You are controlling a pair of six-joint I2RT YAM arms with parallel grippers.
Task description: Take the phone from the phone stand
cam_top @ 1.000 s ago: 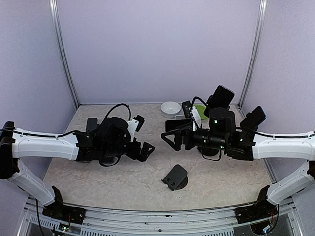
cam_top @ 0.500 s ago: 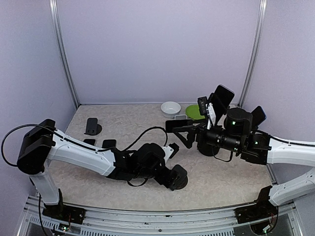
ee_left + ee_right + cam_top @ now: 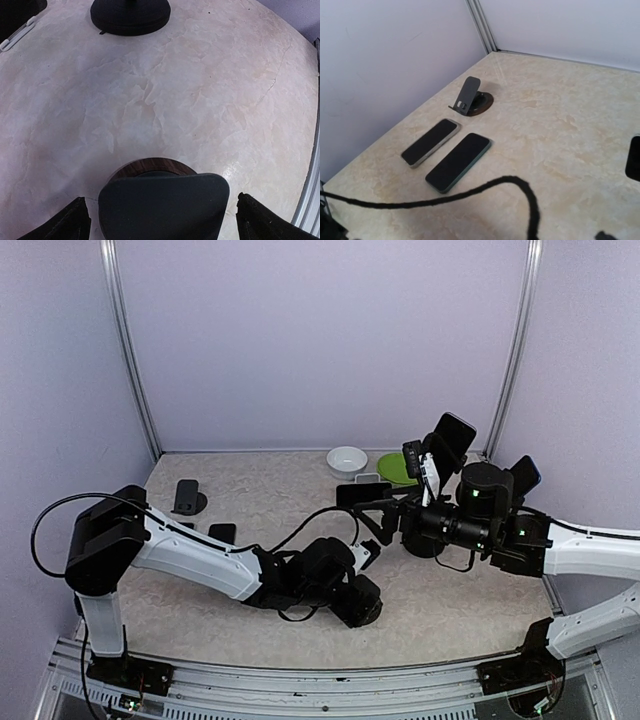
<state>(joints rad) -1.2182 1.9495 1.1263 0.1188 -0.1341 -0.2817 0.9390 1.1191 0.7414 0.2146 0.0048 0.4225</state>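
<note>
Lilac walls (image 3: 320, 340) closed in a marbled beige bench (image 3: 150, 90). Your left hand (image 3: 164, 227) sat low at the front-centre phone stand (image 3: 164, 200). It was spread wide, with a fingertip (image 3: 67, 225) on each side of the slate back plate and neither touching it.

That plate showed no phone from the wrist view, so I judged the stand empty, or its load hidden from behind. The upright handsets stood well apart from it at the back right. One phone (image 3: 453, 432) was high behind the right arm, and a second phone (image 3: 522, 476) was just beside that arm.

A dark slab (image 3: 362, 493) sat level by your right hand (image 3: 372, 520). That hand was not gripping it, but was spread wide.

To do this step well, you first needed to confirm which stand carried the phone. If you meant to brace this stand, the grip belonged squarely on the plate's two edges, low near the wooden base. Light downward pressure would have kept the base from skating.
</note>
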